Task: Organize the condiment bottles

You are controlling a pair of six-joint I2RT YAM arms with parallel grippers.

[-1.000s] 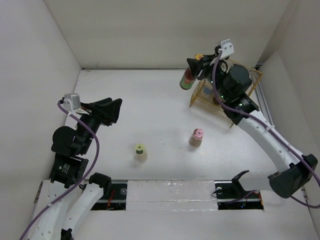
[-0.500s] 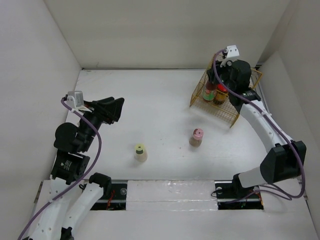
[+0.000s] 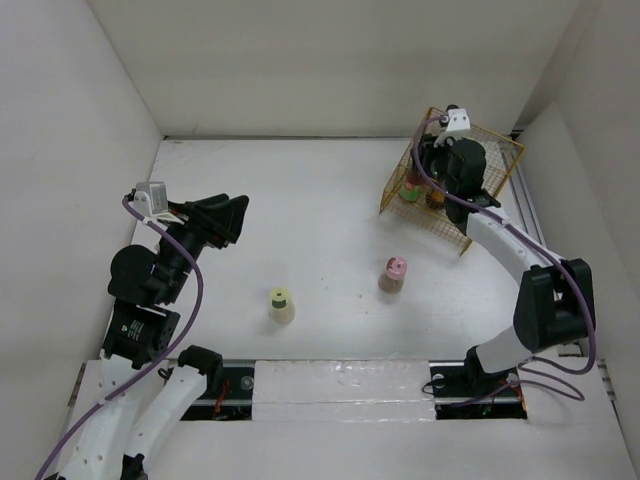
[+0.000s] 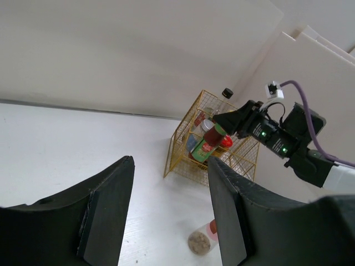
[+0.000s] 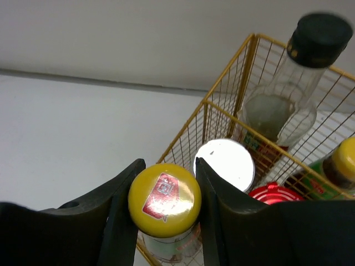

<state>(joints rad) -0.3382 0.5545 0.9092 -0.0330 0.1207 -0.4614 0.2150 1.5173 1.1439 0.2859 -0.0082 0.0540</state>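
Observation:
My right gripper (image 3: 418,172) is shut on the yellow-red capped bottle (image 5: 164,199) and holds it down in the near-left corner of the gold wire basket (image 5: 230,68). Beside it in the basket stand a silver-capped jar (image 5: 224,163), a red-capped one (image 5: 272,194), a tall black-capped bottle (image 5: 319,39) and another yellow-topped bottle (image 5: 346,158). The pink-capped bottle (image 3: 393,273) and the yellow-green-capped bottle (image 3: 281,304) stand on the table. My left gripper (image 3: 228,215) is open and empty, raised at the left, far from both.
The basket (image 3: 497,160) stands at the back right, close to the right wall. White walls enclose the table on the left, back and right. In the left wrist view the pink-capped bottle (image 4: 201,239) shows low between my open fingers, far below them.
My right gripper carried the yellow-red capped bottle from left of the basket rightward over its rim and lowered it inside. The left arm barely moved.

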